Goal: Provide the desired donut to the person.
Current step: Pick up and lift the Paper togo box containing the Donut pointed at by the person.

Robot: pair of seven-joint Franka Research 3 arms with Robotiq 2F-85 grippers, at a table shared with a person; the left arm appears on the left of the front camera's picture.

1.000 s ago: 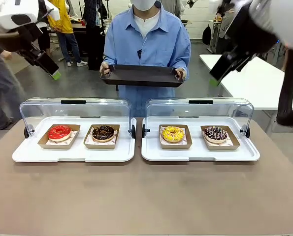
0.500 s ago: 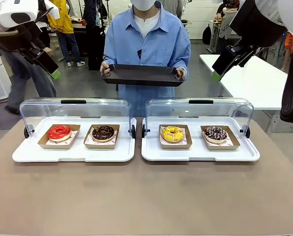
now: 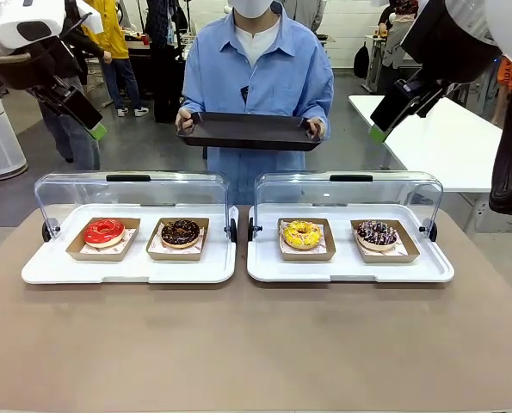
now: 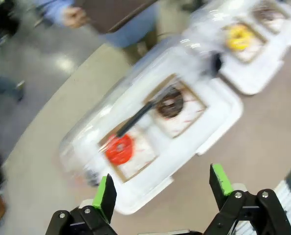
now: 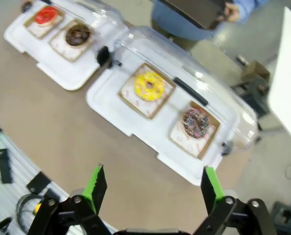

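Observation:
Four donuts sit in cardboard trays on the table: red (image 3: 104,231), chocolate (image 3: 181,231), yellow (image 3: 302,233) and sprinkled chocolate (image 3: 377,232). The person (image 3: 257,69) stands at the far side, holding a dark tray (image 3: 249,132) in both hands. My left gripper (image 3: 92,127) hangs high at the left, open and holding nothing (image 4: 162,178), short of the red donut (image 4: 119,149) and the chocolate one (image 4: 170,104). My right gripper (image 3: 378,131) hangs high at the right, open with nothing in it (image 5: 154,172), short of the yellow donut (image 5: 149,85) and the sprinkled one (image 5: 196,122).
The donuts lie in two white display cases (image 3: 49,271) (image 3: 264,271) whose clear lids (image 3: 131,185) are swung back. Bare brown table (image 3: 256,344) lies in front of them. A white table (image 3: 462,146) stands at the back right. Bystanders move about at the back left.
My right arm shifted slightly up a second ago, then held still. Bystanders walked past at the back left. The donuts, the person and the tray stayed put.

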